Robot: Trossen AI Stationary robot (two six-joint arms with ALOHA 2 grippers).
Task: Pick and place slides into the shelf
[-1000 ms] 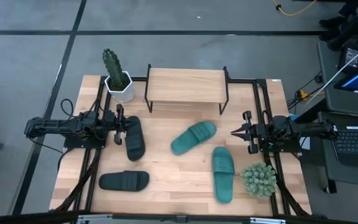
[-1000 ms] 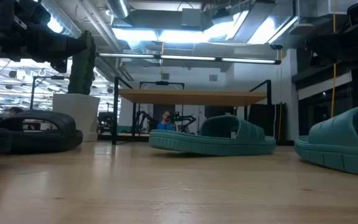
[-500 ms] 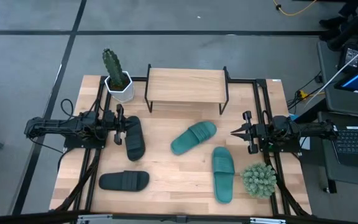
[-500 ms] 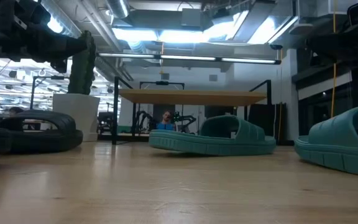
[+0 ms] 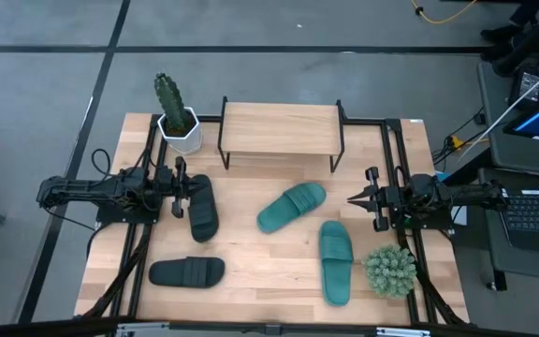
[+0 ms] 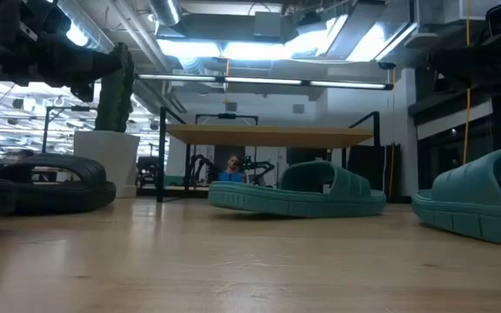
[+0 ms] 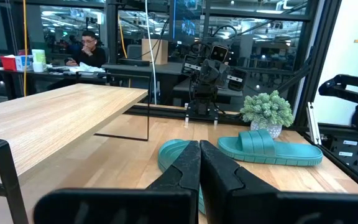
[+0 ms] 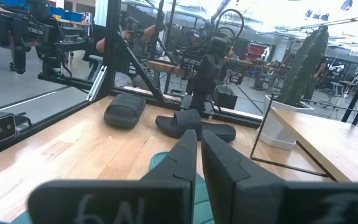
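Lying on the wooden tabletop [image 5: 251, 290] in front of the shelf [image 5: 280, 129], all four slides are seen loose and none has been placed on the plank. One teal slide [image 5: 291, 207] is set at an angle just in front of the shelf; the other teal slide [image 5: 336, 261] is found farther out from the shelf, beside a small bushy potted plant [image 5: 389, 271]. One black slide [image 5: 202, 207] is located off the shelf's cactus-side corner, and the second black slide [image 5: 187, 272] farthest from the shelf, near the table's edge. A potted cactus [image 5: 175, 114] is stood just beside the shelf's end.

The left gripper [image 5: 178, 188] is held next to the nearer black slide, its fingers [image 7: 188, 168] pressed together on nothing. The right gripper [image 5: 357, 198] is kept off the shelf's opposite front corner, fingers [image 8: 194, 158] likewise brought together and empty.

Risk is judged to lie in the approach: jaws left shut would only push a slide across the table. A grip on the soft ribbed strap could be lost mid-lift, and the cactus or a shelf leg could be struck if the left arm's path is cut close.
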